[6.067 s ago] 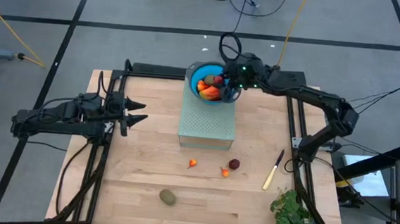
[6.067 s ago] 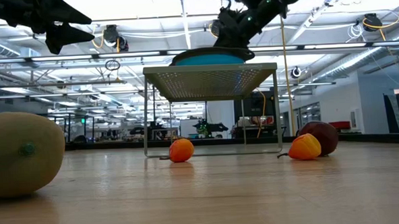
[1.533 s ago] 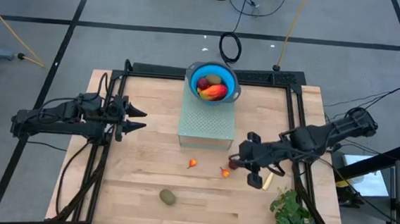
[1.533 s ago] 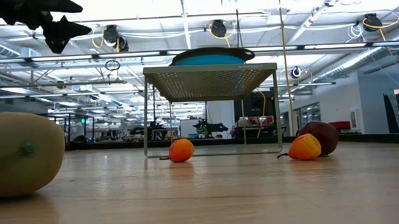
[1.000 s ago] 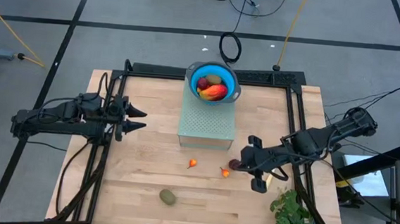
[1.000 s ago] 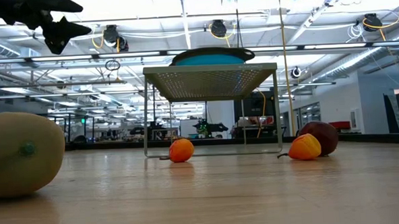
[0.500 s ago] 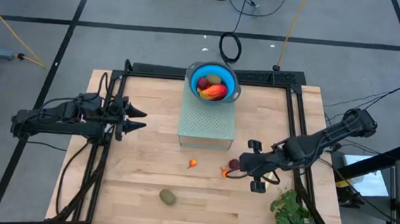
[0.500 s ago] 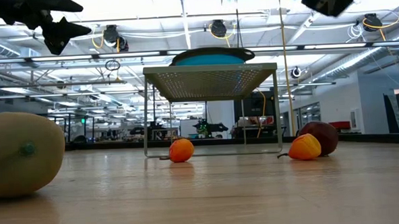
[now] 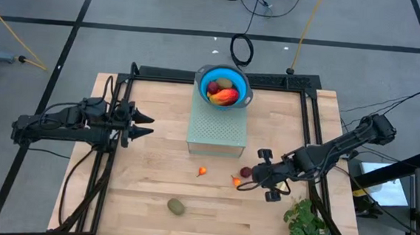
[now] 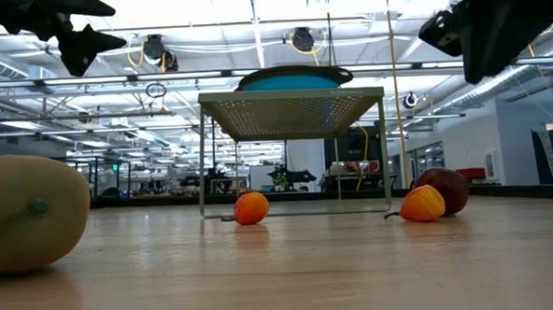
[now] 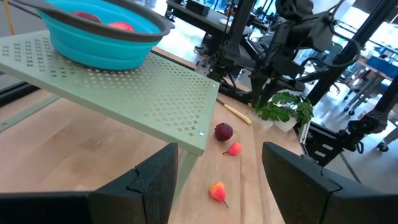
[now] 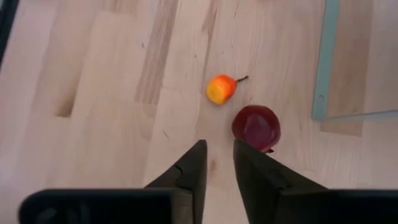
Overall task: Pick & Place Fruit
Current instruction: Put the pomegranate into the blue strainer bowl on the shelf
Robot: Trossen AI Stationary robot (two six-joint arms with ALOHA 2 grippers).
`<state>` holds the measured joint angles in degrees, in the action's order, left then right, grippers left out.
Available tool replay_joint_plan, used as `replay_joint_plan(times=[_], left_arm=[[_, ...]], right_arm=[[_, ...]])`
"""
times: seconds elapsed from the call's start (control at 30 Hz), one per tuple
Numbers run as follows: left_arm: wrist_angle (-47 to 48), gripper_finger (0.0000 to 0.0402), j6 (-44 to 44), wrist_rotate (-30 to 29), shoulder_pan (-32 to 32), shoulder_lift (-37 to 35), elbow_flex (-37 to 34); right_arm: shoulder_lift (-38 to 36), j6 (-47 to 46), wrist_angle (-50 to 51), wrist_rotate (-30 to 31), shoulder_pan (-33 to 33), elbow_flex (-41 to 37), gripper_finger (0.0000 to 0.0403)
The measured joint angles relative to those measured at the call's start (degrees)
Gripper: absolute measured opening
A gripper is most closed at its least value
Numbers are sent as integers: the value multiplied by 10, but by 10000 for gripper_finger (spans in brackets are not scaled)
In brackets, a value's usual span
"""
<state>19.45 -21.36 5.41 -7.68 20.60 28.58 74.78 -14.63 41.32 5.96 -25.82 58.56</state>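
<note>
A dark red round fruit (image 9: 245, 172) (image 12: 256, 126) rests on the wood beside a tiny orange-red piece (image 9: 236, 181) (image 12: 221, 89). Another tiny orange-red piece (image 9: 202, 171) lies farther left, and a brownish-green oval (image 9: 176, 205) (image 10: 31, 212) lies near the table's near edge. A blue bowl (image 9: 225, 87) stands on a green perforated stand (image 9: 217, 129) and holds an orange-red oblong and other fruit. My right gripper (image 9: 254, 175) (image 12: 219, 149) hovers above and just right of the dark red fruit, fingers a narrow gap apart. My left gripper (image 9: 144, 125) waits open over the table's left side.
A yellow-handled knife (image 11: 233, 112) lies under my right arm, and a leafy green bunch (image 9: 306, 224) sits at the table's near right corner. The stand's legs are just behind the fruit. Bare wood stretches across the table's near left part.
My right gripper has come down toward the dark red fruit, shifting right across the low view, and has moved a long way toward the table's near edge. The fruit on the table has stayed in place.
</note>
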Motion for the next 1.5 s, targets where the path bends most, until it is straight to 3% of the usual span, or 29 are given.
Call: replay_joint_plan(times=[0.73,1.5], left_arm=[[0,235,-14,-10,0,0,0],[0,234,-14,-10,0,0,0]], right_arm=[[0,48,-30,0,2,-13,223],[1,68,-61,-2,40,-20,295]])
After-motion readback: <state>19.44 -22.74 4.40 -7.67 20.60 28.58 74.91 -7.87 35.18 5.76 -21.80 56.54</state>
